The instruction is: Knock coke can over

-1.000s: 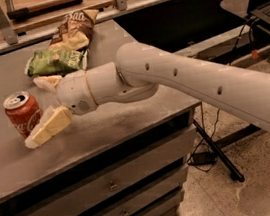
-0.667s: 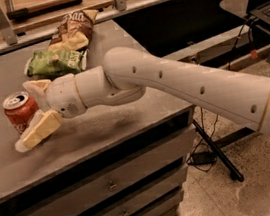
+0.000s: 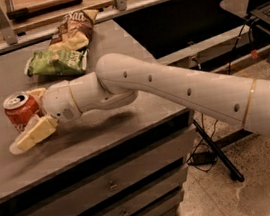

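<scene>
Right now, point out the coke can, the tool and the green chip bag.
coke can [image 3: 17, 101]: camera view, silver top.
tool [image 3: 23, 119]: camera view, midway between its open fingertips, either side of the can.
green chip bag [image 3: 56, 63]: camera view, middle of the bag.

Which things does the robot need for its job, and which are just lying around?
Needed: small red aluminium coke can; cream two-finger end effector, open, straddling it.
Lying about: crinkly green chip bag; brown chip bag, both farther back.
</scene>
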Controlling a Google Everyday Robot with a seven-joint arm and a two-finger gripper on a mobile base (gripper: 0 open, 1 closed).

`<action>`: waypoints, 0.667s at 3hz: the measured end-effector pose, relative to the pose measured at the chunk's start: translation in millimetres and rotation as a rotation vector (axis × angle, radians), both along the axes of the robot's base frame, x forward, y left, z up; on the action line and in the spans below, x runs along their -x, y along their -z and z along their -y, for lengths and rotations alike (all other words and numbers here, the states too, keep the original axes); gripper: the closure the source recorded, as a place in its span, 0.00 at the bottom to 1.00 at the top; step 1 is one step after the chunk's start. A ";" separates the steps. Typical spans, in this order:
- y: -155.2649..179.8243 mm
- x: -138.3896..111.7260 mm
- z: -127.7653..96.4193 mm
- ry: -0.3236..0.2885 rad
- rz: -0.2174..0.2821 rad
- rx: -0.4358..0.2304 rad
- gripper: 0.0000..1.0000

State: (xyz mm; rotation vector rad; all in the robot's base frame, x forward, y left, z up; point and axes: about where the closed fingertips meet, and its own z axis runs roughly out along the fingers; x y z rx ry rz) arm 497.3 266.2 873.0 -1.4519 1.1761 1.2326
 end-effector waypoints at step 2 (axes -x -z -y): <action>2.9 -7.0 15.5 0.009 -0.010 0.007 0.61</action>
